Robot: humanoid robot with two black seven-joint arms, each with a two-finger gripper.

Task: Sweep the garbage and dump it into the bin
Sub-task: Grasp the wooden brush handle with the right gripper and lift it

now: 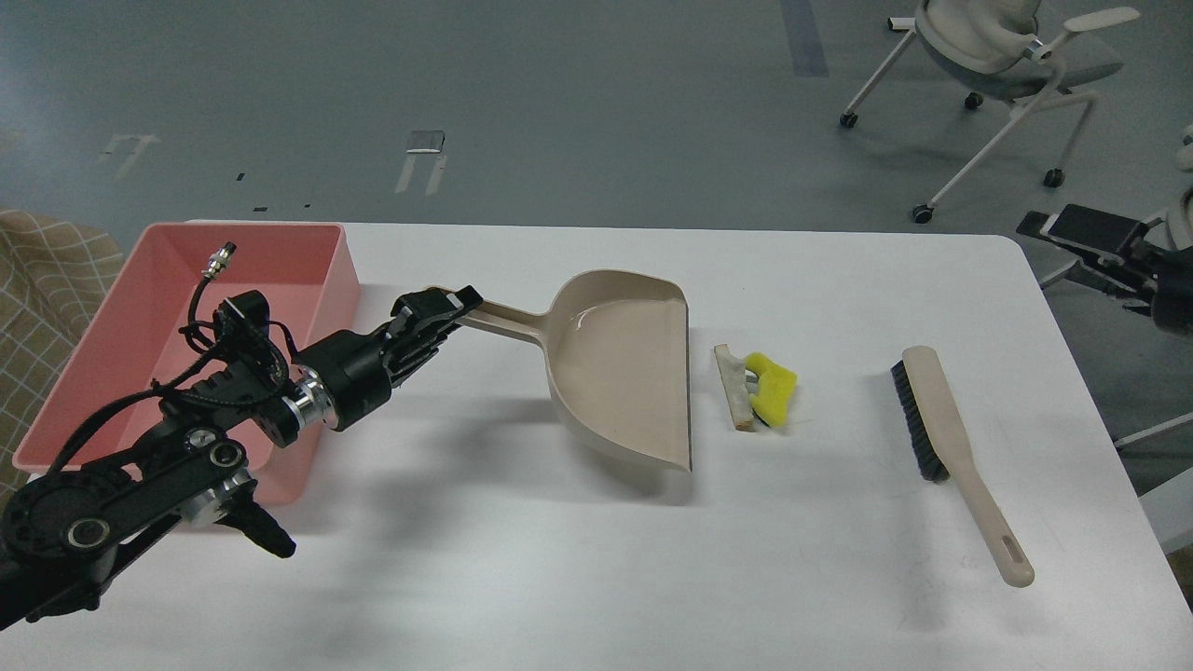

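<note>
The garbage lies right of the table's middle: a bright yellow curved piece [774,386] touching a pale off-white wedge [734,388]. My left gripper [449,306] is shut on the handle of the beige dustpan [623,375]. The pan's open lip faces right and ends a short way left of the wedge. The pink bin [328,250] stands at the table's left, behind my left arm. My right gripper [1053,247] is at the right edge beyond the table, its fingers apart and empty.
A beige hand brush [943,417] with dark bristles lies right of the garbage, its handle pointing to the front right. An office chair [1002,56] stands on the floor beyond the white table [559,559]. A checked cloth [47,280] is at far left.
</note>
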